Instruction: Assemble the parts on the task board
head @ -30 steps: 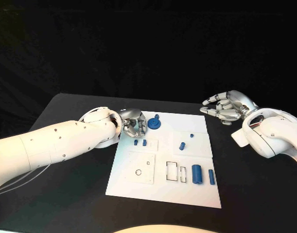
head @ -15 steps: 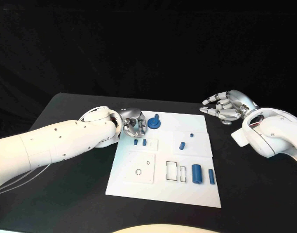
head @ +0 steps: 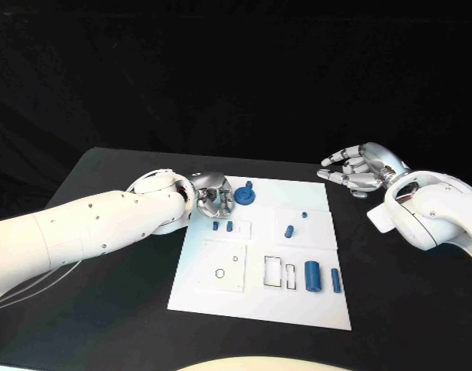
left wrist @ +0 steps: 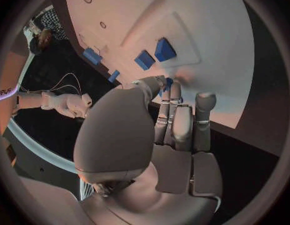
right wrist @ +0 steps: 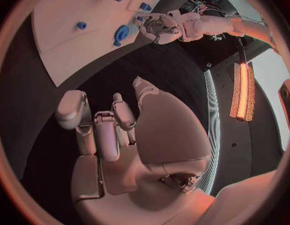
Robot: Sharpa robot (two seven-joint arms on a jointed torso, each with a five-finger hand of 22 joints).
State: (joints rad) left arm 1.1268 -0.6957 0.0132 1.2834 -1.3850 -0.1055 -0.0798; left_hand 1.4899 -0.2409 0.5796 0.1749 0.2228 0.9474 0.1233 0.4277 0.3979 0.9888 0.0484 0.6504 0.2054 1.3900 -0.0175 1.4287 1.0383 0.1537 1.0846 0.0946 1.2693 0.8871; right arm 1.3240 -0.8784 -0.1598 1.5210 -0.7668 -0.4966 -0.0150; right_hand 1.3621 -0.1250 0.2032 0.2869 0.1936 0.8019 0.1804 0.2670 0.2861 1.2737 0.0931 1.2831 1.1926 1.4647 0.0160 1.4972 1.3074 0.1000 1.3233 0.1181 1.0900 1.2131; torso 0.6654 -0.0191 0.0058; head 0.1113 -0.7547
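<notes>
The flat white rectangular task board (head: 260,301) lies in the middle of the black table (head: 102,309). The silver left hand (head: 215,200) hovers at the board's far left corner, just beside a round blue disc-shaped part (head: 245,196) standing near the far edge. From the head view its fingers look curled inward, and whether anything sits between them cannot be told there. The left wrist view shows more: the fingers (left wrist: 176,116) lie close together pointing at the board, with a glimpse of blue at their tips that may be a small part, though it is too hidden to be sure.

Near that hand, two short blue pegs (head: 222,226) rest on a raised white tile. A small blue cylinder (head: 289,231) lies toward the board's middle, and two longer blue cylinders (head: 313,277) lie at the near right.

The silver right hand (head: 361,172) hangs off the board's far right corner, over bare table, fingers apart and holding nothing; the right wrist view shows its palm (right wrist: 164,130) empty.
</notes>
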